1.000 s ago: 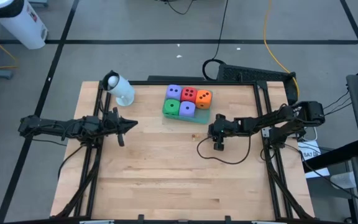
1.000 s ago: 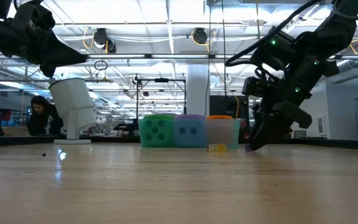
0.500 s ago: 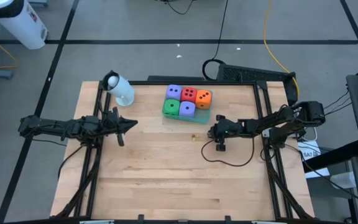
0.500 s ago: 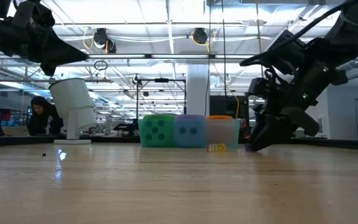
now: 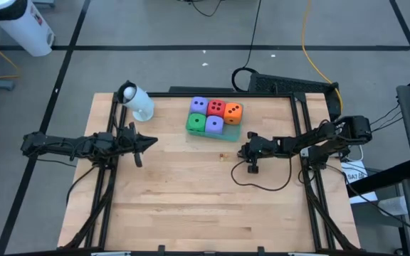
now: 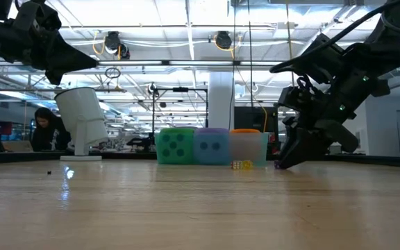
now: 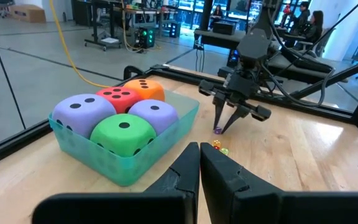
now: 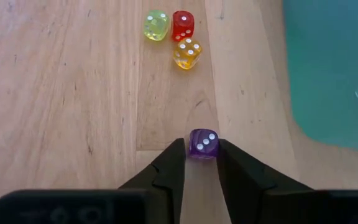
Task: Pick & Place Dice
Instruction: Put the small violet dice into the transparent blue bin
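Five big soft dice, two purple [image 5: 199,106], one red [image 5: 216,108], one orange [image 5: 233,111] and one green [image 5: 196,122], sit in a translucent green tray [image 7: 135,168] at the table's far middle. Several tiny clear dice lie on the wood to the tray's near right: yellow-green [image 8: 156,25], red [image 8: 183,25], orange [image 8: 187,53] and purple [image 8: 202,144]. My right gripper [image 8: 201,152] is shut on the tiny purple one. My left gripper [image 5: 151,142] is shut and hovers over the table's left side. My right gripper pinches the tiny purple die by two opposite sides [image 8: 194,147] between its fingertips [image 8: 174,155]. The fingers slant down from the table's right. The die still rests on the wood, upright, with a three-pip face up.
A white cylinder [image 5: 137,102] stands at the far left corner. A dark cable [image 5: 258,181] loops on the wood below my right arm. The tray's rim [image 5: 223,136] is a short way beyond the small dice. Bare wood covers the table's near half.
My right arm's wrist has sunk a little and tipped flatter, while its fingertips have stayed at the tiny purple die. The dice and the tray have not moved.
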